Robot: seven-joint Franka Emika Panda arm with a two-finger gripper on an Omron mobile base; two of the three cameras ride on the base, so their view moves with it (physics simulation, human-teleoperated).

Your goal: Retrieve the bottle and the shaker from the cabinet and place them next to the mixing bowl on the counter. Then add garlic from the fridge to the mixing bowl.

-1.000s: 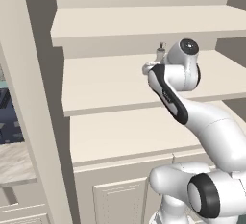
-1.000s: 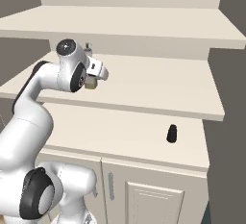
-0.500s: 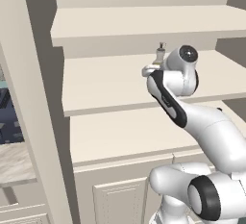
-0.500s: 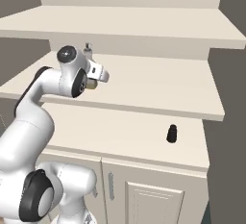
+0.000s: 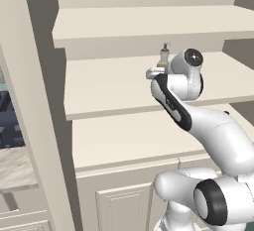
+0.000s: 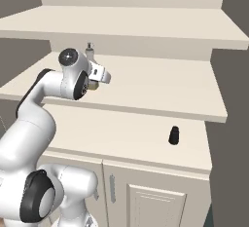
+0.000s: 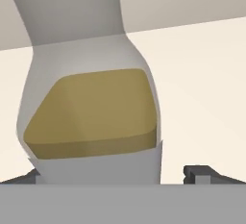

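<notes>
Gripper [image 7: 115, 175] jaws stand spread wide with nothing clamped, one dark fingertip [image 7: 199, 174] showing on each side of the bottle [image 7: 91, 117], whose glass body sits between them and very close to the hand camera. Over the last second the hand has mainly sunk lower beside the bottle, and the jaws have stayed fully apart; judging from this, the reach is nearly finished and the closing of the fingers is the step now due, so the first fetch of the task has barely begun. From the left base camera the bottle [image 5: 164, 56] stands just beyond the wrist, its dark grey cap rising above the hand; from the right base camera it [image 6: 89, 50] peeks up behind the arm's last joint. It stands upright, long axis vertical, neck and cap pointing up, yellowish-olive liquid filling the lower body. Its foot rests on the middle shelf of the cabinet [image 6: 160, 82], directly ahead of the fingers. Lower than the hand and well off to its right, the shaker [image 6: 173, 135] stands upright on the bottom shelf, untouched. Below that shelf, beneath the arm, are the cabinet's panelled doors [image 6: 148, 199] with a grey handle.
</notes>
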